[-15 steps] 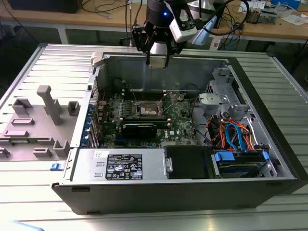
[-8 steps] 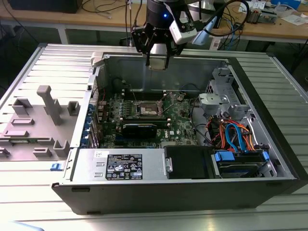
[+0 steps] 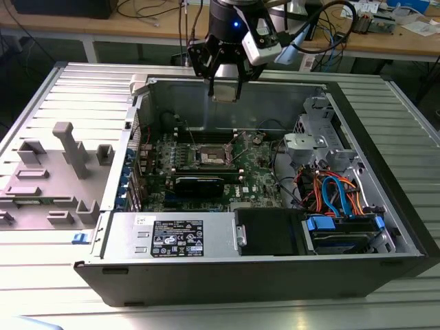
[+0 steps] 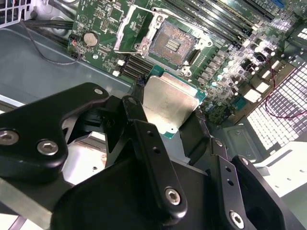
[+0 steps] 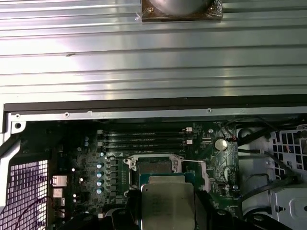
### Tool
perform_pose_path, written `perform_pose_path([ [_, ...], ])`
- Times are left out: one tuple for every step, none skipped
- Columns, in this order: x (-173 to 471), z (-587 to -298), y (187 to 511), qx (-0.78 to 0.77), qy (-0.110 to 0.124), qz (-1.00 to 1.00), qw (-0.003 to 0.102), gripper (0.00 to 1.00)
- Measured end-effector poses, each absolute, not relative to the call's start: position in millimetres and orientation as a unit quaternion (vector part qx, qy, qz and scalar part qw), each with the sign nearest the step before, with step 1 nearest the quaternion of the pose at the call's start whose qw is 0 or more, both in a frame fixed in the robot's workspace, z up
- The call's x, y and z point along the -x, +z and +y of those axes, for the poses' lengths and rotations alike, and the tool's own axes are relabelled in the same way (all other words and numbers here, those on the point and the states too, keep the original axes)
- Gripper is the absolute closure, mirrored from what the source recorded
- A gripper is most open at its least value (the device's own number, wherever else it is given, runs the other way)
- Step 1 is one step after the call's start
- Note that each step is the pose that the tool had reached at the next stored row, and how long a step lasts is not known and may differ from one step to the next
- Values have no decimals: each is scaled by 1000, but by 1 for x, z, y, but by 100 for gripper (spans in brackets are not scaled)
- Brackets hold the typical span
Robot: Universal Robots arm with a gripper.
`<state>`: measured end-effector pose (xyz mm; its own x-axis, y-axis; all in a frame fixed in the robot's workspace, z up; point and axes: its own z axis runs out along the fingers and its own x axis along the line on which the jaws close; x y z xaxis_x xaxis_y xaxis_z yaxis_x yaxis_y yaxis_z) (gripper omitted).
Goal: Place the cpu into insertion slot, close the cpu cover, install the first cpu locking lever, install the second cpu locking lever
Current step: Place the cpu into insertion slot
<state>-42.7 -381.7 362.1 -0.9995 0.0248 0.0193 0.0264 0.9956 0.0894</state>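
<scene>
**Cpu held above the open socket, not yet seated**

The black two-fingered gripper (image 4: 165, 117) is clenched on the cpu (image 4: 169, 98), a small flat square chip with a dull silver metal top and a thin green border. A finger presses on each of two opposite edges.

The insertion slot (image 4: 171, 44) is a square socket with a dark centre and a silver metal rim. It sits on the green circuit board (image 3: 258, 175) inside the open black and grey computer case (image 3: 275, 275), which lies on the ribbed metal desk (image 3: 89, 89).

Judged against the slot, the cpu hangs well above it and off to one side. In the exterior view the chip is up over the case's far wall, while the slot lies lower and nearer the camera. In the second wrist view the slot is in plain sight just past the chip's free edge, so it lies ahead of the gripper and below it.

The cpu is square, so it has no long axis. Its silver top faces back toward the wrist and its underside faces the board. In the first wrist view its edges run roughly parallel to the slot's rim. Which corner carries the alignment mark cannot be told.

The cpu cover (image 4: 125, 34), a thin silver metal frame plate with a square window, appears swung open beside the slot, leaving the dark centre bare. The long black memory slots (image 5: 144, 139) run along the slot's other side.
</scene>
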Motion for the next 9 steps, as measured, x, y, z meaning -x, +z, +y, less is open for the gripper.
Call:
perform_pose_path([
  [43,-382,362,13,-45,-999,9,45],
  [43,-383,362,13,-45,-999,9,45],
  [43,-383,361,13,-45,-999,9,45],
  [43,-384,361,13,-45,-999,9,45],
  [43,-384,361,13,-45,-999,9,45],
  [43,-384,361,13,-45,-999,9,45],
  [43,-384,360,13,-45,-999,9,45],
  [43,-384,360,13,-45,-999,9,45],
  [43,-385,360,13,-45,-999,9,45],
])
